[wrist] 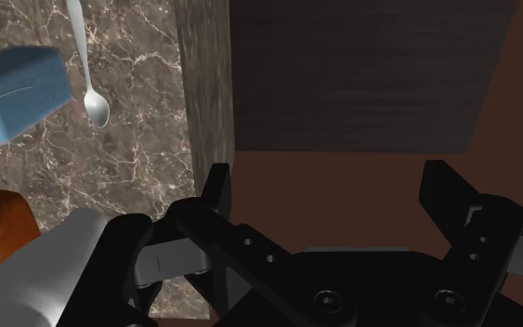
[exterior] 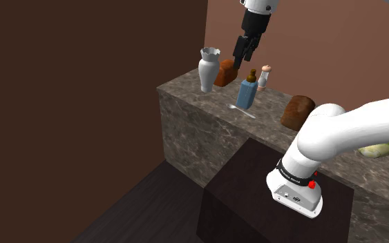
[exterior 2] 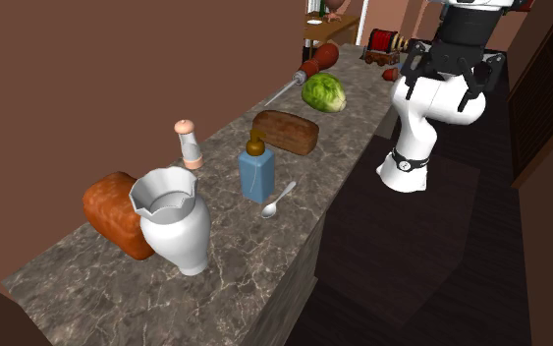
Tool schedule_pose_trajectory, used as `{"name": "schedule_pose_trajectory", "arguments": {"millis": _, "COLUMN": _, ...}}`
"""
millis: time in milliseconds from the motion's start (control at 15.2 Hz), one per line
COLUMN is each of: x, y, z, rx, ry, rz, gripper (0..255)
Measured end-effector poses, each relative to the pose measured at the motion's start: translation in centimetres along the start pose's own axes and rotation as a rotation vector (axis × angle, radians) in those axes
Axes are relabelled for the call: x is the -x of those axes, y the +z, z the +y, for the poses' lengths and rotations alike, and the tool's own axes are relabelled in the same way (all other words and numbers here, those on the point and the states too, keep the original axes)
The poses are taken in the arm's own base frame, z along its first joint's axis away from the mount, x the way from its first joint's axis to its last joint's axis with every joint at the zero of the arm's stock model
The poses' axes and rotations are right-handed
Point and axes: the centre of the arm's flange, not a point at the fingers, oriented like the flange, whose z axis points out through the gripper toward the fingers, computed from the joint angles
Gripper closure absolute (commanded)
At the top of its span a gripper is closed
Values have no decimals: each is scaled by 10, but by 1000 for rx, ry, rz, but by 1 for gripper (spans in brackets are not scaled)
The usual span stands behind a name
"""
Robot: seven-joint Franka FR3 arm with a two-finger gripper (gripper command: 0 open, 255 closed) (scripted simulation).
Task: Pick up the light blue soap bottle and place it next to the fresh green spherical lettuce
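The light blue soap bottle (exterior: pixel 248 90) (exterior 2: pixel 257 173) (wrist: pixel 13 93), with a brown pump top, stands upright on the marble counter (exterior 2: pixel 235 256). The green round lettuce (exterior 2: pixel 323 92) (exterior: pixel 381 148) lies farther along the counter, beyond a dark brown loaf (exterior 2: pixel 286 131) (exterior: pixel 298 112). My black gripper (exterior: pixel 244 52) (exterior 2: pixel 448 84) (wrist: pixel 332 186) hangs open well above the counter's front edge, with nothing between its fingers. The bottle is off to one side of the gripper and apart from it.
A white vase (exterior: pixel 209 69) (exterior 2: pixel 174 221) (wrist: pixel 55 269), an orange-brown bread (exterior: pixel 225 72) (exterior 2: pixel 117 211), a small shaker (exterior: pixel 264 77) (exterior 2: pixel 188 144) and a spoon (exterior: pixel 242 110) (exterior 2: pixel 277 201) (wrist: pixel 90 93) surround the bottle. A brown wall backs the counter; dark floor lies below its front edge.
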Motion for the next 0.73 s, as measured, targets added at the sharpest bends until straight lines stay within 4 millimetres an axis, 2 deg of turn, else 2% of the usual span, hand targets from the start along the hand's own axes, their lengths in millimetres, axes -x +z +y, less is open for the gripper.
{"name": "schedule_pose_trajectory", "arguments": {"millis": 66, "x": 0, "y": 0, "z": 0, "rx": 0, "ry": 0, "rz": 0, "gripper": 0}}
{"name": "schedule_pose_trajectory", "arguments": {"millis": 198, "x": -2, "y": 5, "z": 15, "rx": -1, "ry": 0, "rz": -1, "gripper": 0}}
{"name": "schedule_pose_trajectory", "arguments": {"millis": 726, "x": -11, "y": 41, "z": 111, "rx": -8, "ry": -8, "rz": -8, "gripper": 0}}
